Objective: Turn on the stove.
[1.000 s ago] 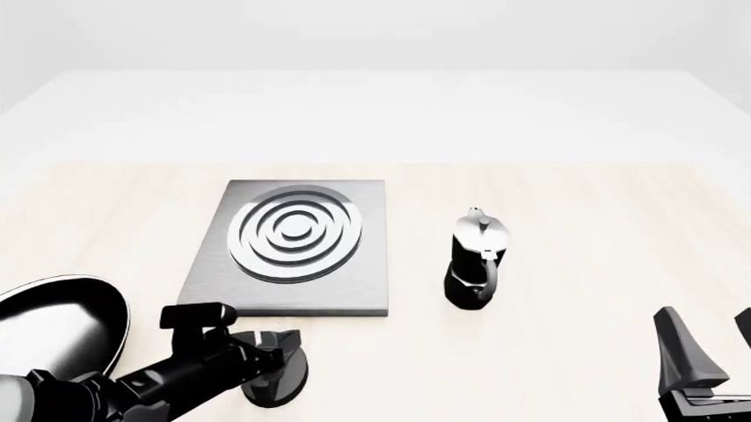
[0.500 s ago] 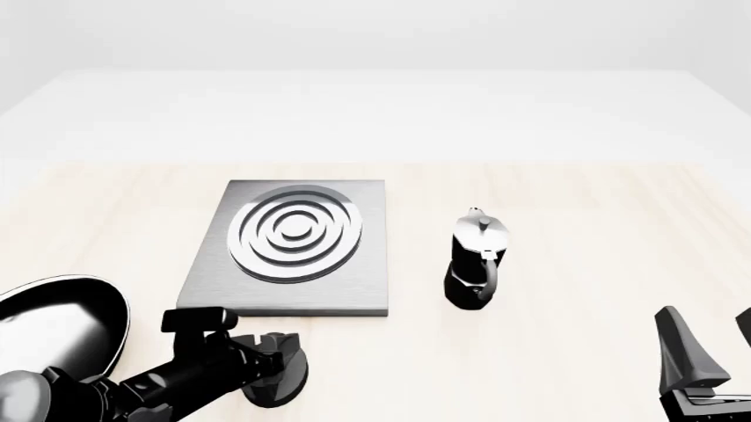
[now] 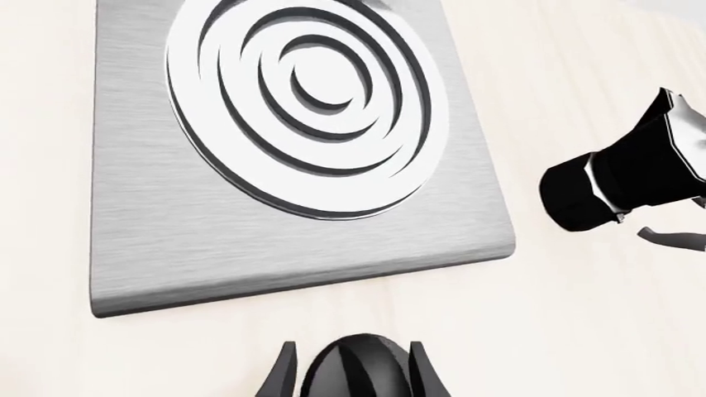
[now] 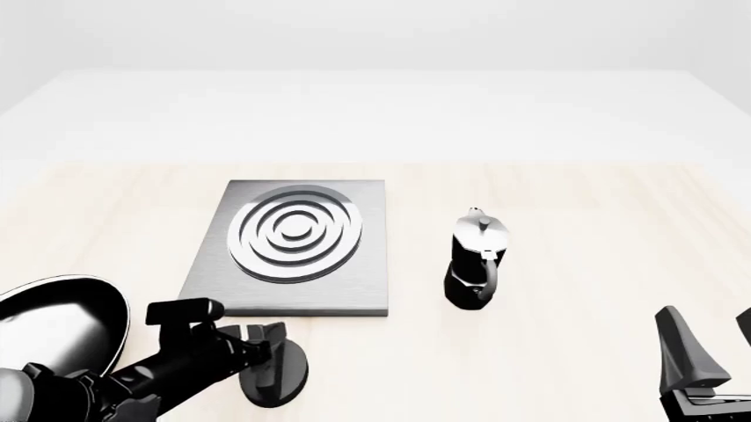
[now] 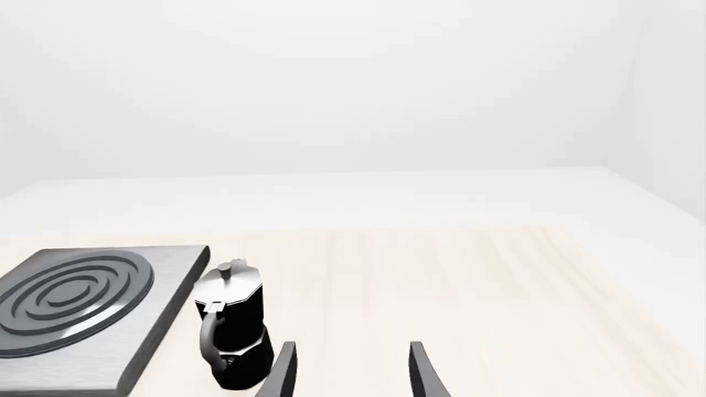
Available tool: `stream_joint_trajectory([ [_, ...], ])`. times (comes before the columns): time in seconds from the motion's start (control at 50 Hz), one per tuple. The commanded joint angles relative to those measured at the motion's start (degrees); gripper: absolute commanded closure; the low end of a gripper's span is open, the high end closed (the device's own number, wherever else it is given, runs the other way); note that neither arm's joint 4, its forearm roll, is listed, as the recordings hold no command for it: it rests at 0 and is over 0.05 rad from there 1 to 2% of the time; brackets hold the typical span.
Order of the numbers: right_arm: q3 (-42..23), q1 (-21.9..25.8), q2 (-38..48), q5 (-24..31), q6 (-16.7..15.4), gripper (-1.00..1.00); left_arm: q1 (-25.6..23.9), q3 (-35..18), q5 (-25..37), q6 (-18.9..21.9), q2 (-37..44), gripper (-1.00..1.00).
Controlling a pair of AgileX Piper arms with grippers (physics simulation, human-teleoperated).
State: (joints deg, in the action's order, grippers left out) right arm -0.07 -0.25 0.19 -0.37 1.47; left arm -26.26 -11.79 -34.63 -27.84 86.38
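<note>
Knob [image 3: 355, 370]: seated between the 2 fingers of left gripper [image 4: 267, 353], jaws open around it. Stove [image 4: 294, 248]: just beyond those jaws. Right gripper [image 5: 347, 368]: jaws apart, empty. Status: knob not grasped; whether turned, cannot tell.

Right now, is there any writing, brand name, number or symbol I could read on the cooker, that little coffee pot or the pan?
None: the stove, its knob, the moka pot, the frying pan and the table bear no text, numbers or signs.
</note>
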Motion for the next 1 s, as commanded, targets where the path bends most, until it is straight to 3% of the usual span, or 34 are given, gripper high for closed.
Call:
stream_joint_trajectory([
  [0.02,-0.02,-0.02,-0.02,0.03,-0.06,-1.0,3.87,-0.14,1.39,1.79,-1.27,-1.0],
  [0.32,-0.03,0.13,0.05,0.14,-0.33,-1.0,5.0,0.34,3.37,2.25,-4.34,-1.0],
  [0.52,0.01,0.04,-0.1,-0.05,-0.66,-1.0,5.86,0.78,7.35,3.93,-10.6,-1.0],
  [1.0,-0.05,-0.17,-0.17,-1.04,-1.53,-1.0,10.31,0.67,30.57,7.4,-39.99,-1.0],
])
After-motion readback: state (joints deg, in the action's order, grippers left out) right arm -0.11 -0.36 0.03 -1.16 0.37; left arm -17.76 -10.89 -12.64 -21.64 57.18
